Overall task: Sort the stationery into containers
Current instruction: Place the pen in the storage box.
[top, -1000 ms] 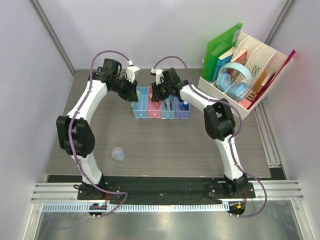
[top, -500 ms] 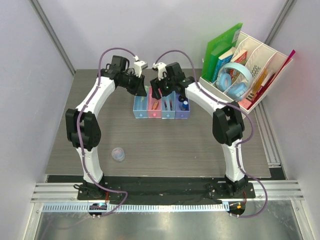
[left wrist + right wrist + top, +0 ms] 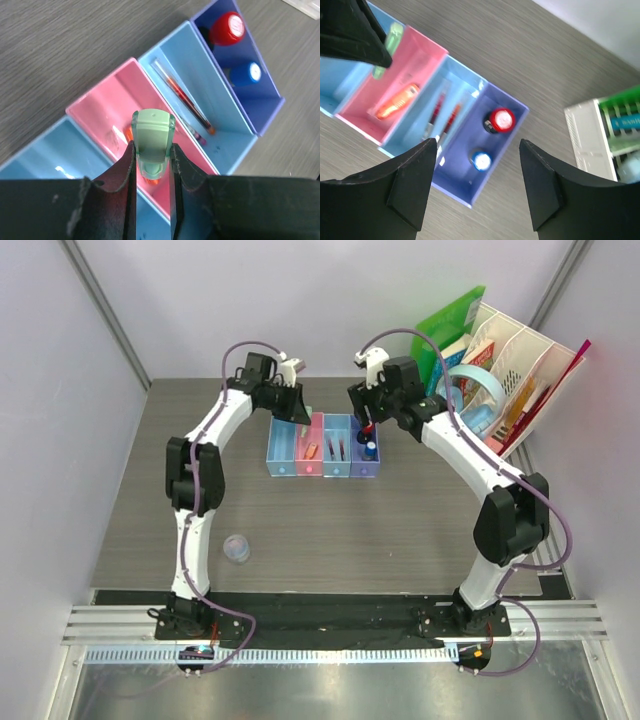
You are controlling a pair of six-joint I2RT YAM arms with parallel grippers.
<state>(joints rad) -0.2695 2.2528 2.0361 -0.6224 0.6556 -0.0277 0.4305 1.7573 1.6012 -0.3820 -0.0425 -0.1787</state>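
My left gripper [image 3: 152, 150] is shut on a short green piece [image 3: 152, 132], hanging over the pink tray [image 3: 102, 112] where an orange piece [image 3: 396, 102] lies. The joined containers [image 3: 282, 462] stand at mid-table. Slim red pens [image 3: 185, 102] lie in the light blue tray beside the pink one. A red-capped bit [image 3: 501, 120] and a blue-capped bit [image 3: 482, 160] stand in the purple tray [image 3: 457, 192]. My right gripper [image 3: 476, 150] hovers open and empty above that purple tray. A translucent bluish disc [image 3: 237, 547] lies on the table near the left arm's base.
A white perforated organizer [image 3: 520, 350] with books, a green folder [image 3: 445, 330] and blue headphones [image 3: 470, 400] stands at the back right, close to the right arm. The leftmost light blue tray [image 3: 281, 445] sits beneath the left wrist.
The right gripper has opened and swung right, from the middle trays to above the purple one. The left gripper, still holding the green piece, has shifted right over the pink tray.
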